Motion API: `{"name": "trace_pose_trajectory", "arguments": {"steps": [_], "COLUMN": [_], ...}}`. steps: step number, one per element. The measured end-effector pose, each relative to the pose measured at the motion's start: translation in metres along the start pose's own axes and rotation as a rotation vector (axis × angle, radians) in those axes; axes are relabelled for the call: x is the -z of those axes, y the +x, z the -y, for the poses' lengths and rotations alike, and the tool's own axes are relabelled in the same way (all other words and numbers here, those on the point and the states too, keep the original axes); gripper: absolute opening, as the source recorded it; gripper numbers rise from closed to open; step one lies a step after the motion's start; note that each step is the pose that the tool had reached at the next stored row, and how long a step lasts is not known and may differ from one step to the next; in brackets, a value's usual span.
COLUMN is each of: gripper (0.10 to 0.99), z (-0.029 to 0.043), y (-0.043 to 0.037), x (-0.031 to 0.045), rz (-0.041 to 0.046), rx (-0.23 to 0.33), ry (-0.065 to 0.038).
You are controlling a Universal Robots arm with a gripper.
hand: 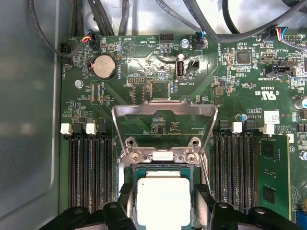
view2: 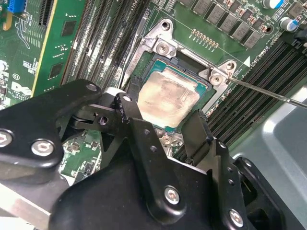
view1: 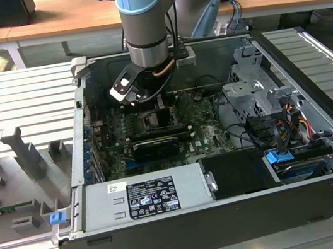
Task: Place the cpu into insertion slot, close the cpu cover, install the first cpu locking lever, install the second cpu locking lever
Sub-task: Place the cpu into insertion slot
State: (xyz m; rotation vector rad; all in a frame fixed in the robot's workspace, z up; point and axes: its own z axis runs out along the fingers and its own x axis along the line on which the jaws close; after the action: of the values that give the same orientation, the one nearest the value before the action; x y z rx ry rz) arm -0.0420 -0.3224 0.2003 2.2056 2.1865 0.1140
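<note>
The cpu (view2: 168,96) (hand: 163,203), a small square chip with a silver top, sits level in the insertion slot (hand: 163,167) on the green board. My gripper (view2: 162,112) (hand: 163,191) reaches down over it. One black finger (view2: 130,109) is beside one edge of the chip and the other finger (view2: 197,128) is beside the opposite edge. The cpu cover (hand: 144,105), a silver frame, is swung back off the slot. A thin locking lever (view2: 268,93) sticks out free beside the slot. In the exterior view the gripper (view1: 152,104) hangs inside the open computer case over the slot (view1: 164,118).
Rows of black memory slots (hand: 88,172) (hand: 235,167) flank the socket. A long black card (view1: 155,145) lies in front of it in the exterior view. The power supply (view1: 146,195), a drive cage (view1: 257,93), cables (view1: 276,131) and the case walls (view1: 315,93) box the arm in.
</note>
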Motion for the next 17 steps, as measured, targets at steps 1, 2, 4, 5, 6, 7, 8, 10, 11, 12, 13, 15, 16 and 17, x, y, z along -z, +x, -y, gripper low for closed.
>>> {"name": "trace_pose_trajectory", "arguments": {"steps": [1, 2, 4, 5, 6, 7, 8, 10, 11, 12, 13, 15, 16, 17], "gripper": [0.62, 0.62, 0.62, 0.62, 0.62, 0.62, 0.62, 0.62, 0.604, 0.537, 0.537, 0.353, 0.353, 0.294], "z": [0.0, 0.0, -0.0002, -0.0003, -0.0003, -0.0004, -0.0005, -0.0008, -0.0009, -0.0009, -0.0009, -0.001, -0.001, -0.0011], "y": [0.0, 0.0, 0.0001, 0.0001, 0.0001, 0.0002, 0.0002, 0.0003, 0.0003, 0.0004, 0.0004, 0.0004, 0.0004, 0.0004], "x": [0.0, 0.0001, 0.002, 0.0033, 0.0044, 0.0058, 0.0069, 0.0103, 0.0115, 0.012, 0.0123, 0.0131, 0.0133, 0.0138], "rz": [0.0, 0.0, 0.0, 0.0, 0.0001, 0.0001, 0.0001, 0.0001, 0.0001, 0.0, 0.0001, 0.0008, 0.0013, 0.002], "rx": [0.0, 0.0, 0.0, 0.0, 0.0, 0.0, 0.0, 0.0, 0.0, 0.0, 0.0, 0.0, 0.0, 0.0], "ry": [0.0, 0.0, 0.0, 0.0, 0.0, 0.0, 0.0, 0.001, 0.002, 0.002, 0.002, 0.003, 0.003, 0.004]}}
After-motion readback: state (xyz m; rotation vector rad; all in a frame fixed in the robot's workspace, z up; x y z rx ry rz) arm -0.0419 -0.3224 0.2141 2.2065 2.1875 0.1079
